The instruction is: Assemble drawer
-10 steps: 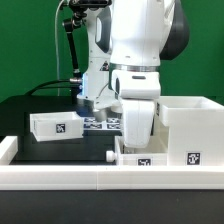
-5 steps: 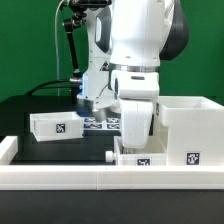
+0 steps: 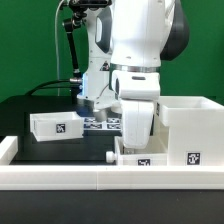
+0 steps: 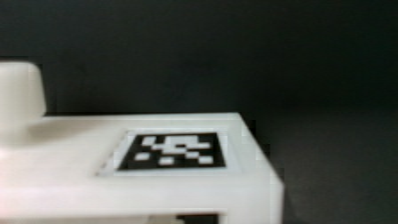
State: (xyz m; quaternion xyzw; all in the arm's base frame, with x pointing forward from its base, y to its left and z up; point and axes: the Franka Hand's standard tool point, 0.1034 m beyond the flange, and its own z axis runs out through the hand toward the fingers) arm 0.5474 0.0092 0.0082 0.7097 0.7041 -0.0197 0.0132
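- The gripper (image 3: 131, 143) is low over the table (image 3: 40, 150), right at a small open-topped drawer box (image 3: 137, 158) that sits just behind the low white border rail (image 3: 70, 176).
- That box is just beside the large drawer case (image 3: 190, 125), on the case's side toward the exterior view's left. I cannot tell whether the two touch.
- The second small drawer box (image 3: 57, 125) sits well apart, over on the exterior view's left, tag facing the camera and nothing near it.
- The marker board (image 3: 100, 122) lies flat behind, between the far box and the arm.
- The wrist view is close in on a white box wall carrying a black-and-white tag (image 4: 175, 150), so the camera is right on top of the part.
- The claw's state I cannot tell. The arm's own body hides the fingers in the exterior view, and the wrist view shows no clear pair of fingers around anything.
- My read is that the step in hand is holding this near box beside the case, about to let go.
- If the claw does have the wall, the next move is to open it and let go. Then the box must be lined up squarely with the case's opening, since a skewed entry would likely jam.
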